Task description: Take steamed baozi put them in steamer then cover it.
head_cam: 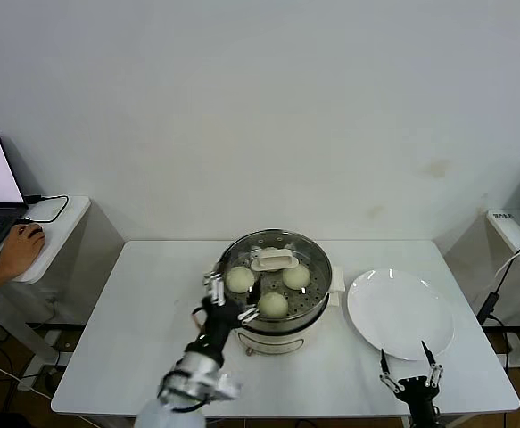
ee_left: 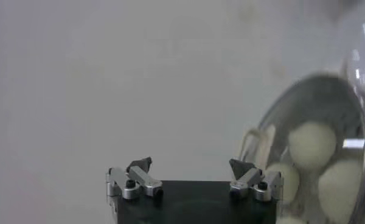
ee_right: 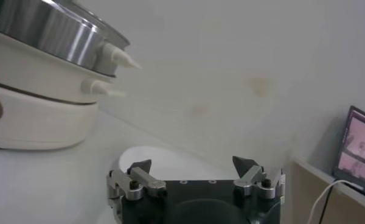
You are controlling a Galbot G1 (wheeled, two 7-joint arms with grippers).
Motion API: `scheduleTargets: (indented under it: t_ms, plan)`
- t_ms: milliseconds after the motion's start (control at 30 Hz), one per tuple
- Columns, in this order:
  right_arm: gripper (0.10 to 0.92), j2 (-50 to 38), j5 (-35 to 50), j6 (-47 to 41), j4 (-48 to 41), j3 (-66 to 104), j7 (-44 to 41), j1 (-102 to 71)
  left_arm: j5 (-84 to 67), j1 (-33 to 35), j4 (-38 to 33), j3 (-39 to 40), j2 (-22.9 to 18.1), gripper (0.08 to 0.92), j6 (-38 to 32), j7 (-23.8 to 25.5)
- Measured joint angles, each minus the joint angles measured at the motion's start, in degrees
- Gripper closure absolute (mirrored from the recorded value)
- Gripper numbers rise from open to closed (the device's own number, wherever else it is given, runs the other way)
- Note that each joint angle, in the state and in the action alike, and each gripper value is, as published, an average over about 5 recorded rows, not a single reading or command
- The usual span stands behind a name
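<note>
Glass cover (head_cam: pixel 276 259) is sitting on the steamer (head_cam: pixel 277 334) at the middle of the table (head_cam: pixel 144 303), its cream handle (head_cam: pixel 274 260) lying across the centre. Under it I am seeing three steamed baozi (head_cam: pixel 273 304) on the perforated tray; a fourth I cannot make out beneath the handle. I am judging the cover rigid, fairly heavy and breakable, with a slick dome, so the handle is the only sound place to take it, square from above. The buns look soft and easily dented, so they would want a gentle hold around the sides.

Just beside the steamer's near-left rim my left gripper (head_cam: pixel 220 296) is hovering with its fingers spread wide and nothing between them. Off to the steamer's right a white plate (head_cam: pixel 400 314) is lying bare, and at the plate's near edge my right gripper (head_cam: pixel 407 364) is waiting, fingers likewise spread and empty.
</note>
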Motion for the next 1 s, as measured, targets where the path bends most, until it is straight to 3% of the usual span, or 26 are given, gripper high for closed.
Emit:
scheduleTargets:
  t_ms: [267,533,1000]
  plan:
    - [0.203,-1.9,2.7,0.0,2.9,-0.7,-1.8,-2.8,-23.2,11.7,-1.7,-9.9,0.0,0.177,-11.3,-5.3]
    - [0.203,-2.4,5.0,-0.8,6.1,-1.4,-3.4,-6.2,-33.9,21.0,0.8,-15.1,-1.1,0.177,-20.3,-7.0]
    - [0.203,-3.0,7.2,-1.6,9.3,-3.0,-5.0,-10.1,-42.6,25.9,6.7,-20.1,-3.0,0.177,-26.0,-5.7]
